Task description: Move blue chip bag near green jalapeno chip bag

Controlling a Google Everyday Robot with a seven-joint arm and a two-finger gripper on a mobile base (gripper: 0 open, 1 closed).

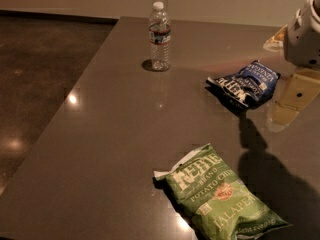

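The blue chip bag (246,83) lies flat on the grey table (110,134) at the right, its black-and-white end pointing toward the front left. The green jalapeno chip bag (220,196) lies flat near the front edge, well apart from the blue bag. My gripper (291,103) hangs just to the right of the blue bag, well above the table, below the white arm housing (306,36). It holds nothing that I can see.
A clear plastic water bottle (160,36) stands upright at the back of the table. My gripper's other finger is at the far right, partly hidden behind the arm. The table's left edge drops to a dark floor (40,74).
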